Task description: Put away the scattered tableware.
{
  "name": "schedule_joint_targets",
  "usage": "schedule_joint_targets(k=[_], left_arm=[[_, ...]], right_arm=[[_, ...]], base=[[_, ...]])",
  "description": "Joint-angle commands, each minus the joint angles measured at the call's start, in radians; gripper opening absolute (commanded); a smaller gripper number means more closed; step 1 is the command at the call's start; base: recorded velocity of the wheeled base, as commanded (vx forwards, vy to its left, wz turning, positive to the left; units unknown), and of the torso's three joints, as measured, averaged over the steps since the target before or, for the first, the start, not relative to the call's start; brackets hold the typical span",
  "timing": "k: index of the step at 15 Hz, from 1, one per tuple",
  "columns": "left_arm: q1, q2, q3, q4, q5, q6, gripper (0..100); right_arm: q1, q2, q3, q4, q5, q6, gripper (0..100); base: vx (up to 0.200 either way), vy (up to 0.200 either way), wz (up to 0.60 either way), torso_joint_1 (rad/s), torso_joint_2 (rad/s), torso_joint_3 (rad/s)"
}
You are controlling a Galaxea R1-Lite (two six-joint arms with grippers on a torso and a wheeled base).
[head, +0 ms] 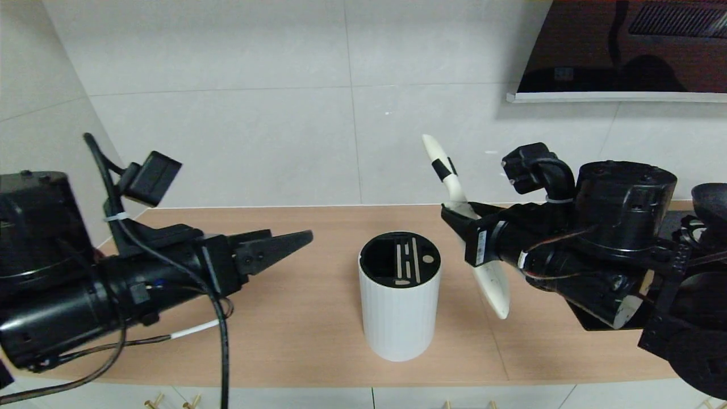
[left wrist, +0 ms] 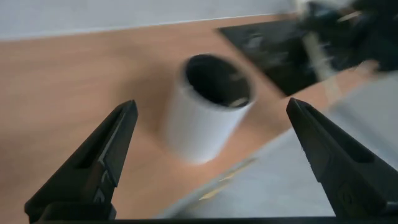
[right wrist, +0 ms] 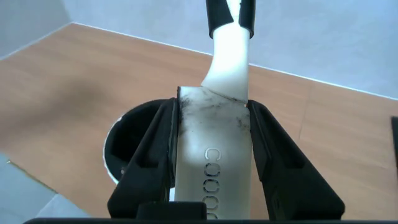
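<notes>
A white cylindrical utensil holder with a black slotted top stands upright in the middle of the wooden counter. My right gripper hovers just right of it and above the counter, shut on a white utensil with a black band on its handle. The handle points up toward the wall and the broad end hangs down. In the right wrist view the utensil sits between the jaws of the right gripper, with the holder behind the left finger. My left gripper is open left of the holder, which shows between its fingers.
A black cooktop lies on the counter at the right, partly behind my right arm. A dark range hood hangs on the tiled wall above it. The counter's front edge runs close below the holder.
</notes>
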Motion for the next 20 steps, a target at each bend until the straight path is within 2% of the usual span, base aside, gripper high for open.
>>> schedule_joint_targets(k=[1,3,4,5,6,7,9,11,13,20], left_arm=[[-0.074,0.105,-0.017,-0.048,0.002,-0.070,100],[-0.124,0.131,-0.014,-0.140,0.000,-0.169,100],[-0.155,0.162,-0.011,-0.211,0.002,-0.208,100],[-0.163,0.176,-0.011,-0.244,0.002,-0.218,100],[-0.176,0.217,-0.006,-0.343,0.005,-0.252,100],[-0.178,0.236,0.000,-0.396,0.006,-0.272,100],[-0.180,0.277,0.000,-0.464,0.039,-0.281,100],[-0.200,0.317,-0.023,-0.473,0.112,-0.281,100],[-0.223,0.332,-0.029,-0.474,0.144,-0.280,100],[-0.226,0.340,-0.029,-0.494,0.147,-0.281,100]], right_arm=[[0.042,0.007,0.007,-0.001,-0.003,0.001,0],[0.072,0.016,0.010,-0.001,-0.003,0.004,0],[0.095,0.024,0.007,-0.001,-0.003,0.024,0],[0.105,0.029,0.004,-0.001,-0.003,0.029,0],[0.131,0.033,0.006,-0.001,-0.003,0.038,0],[0.149,0.035,0.006,-0.001,-0.003,0.049,0],[0.192,0.041,0.006,-0.001,-0.003,0.069,0],[0.220,0.062,0.006,-0.001,-0.003,0.072,0],[0.230,0.078,0.006,-0.004,-0.003,0.072,0],[0.247,0.079,0.009,-0.005,-0.001,0.095,0]], base=[[0.000,0.000,0.00,0.000,0.00,0.000],[0.000,0.000,0.00,0.000,0.00,0.000],[0.000,0.000,0.00,0.000,0.00,0.000],[0.000,0.000,0.00,0.000,0.00,0.000],[0.000,0.000,0.00,0.000,0.00,0.000],[0.000,0.000,0.00,0.000,0.00,0.000],[0.000,0.000,0.00,0.000,0.00,0.000],[0.000,0.000,0.00,0.000,0.00,0.000],[0.000,0.000,0.00,0.000,0.00,0.000],[0.000,0.000,0.00,0.000,0.00,0.000]])
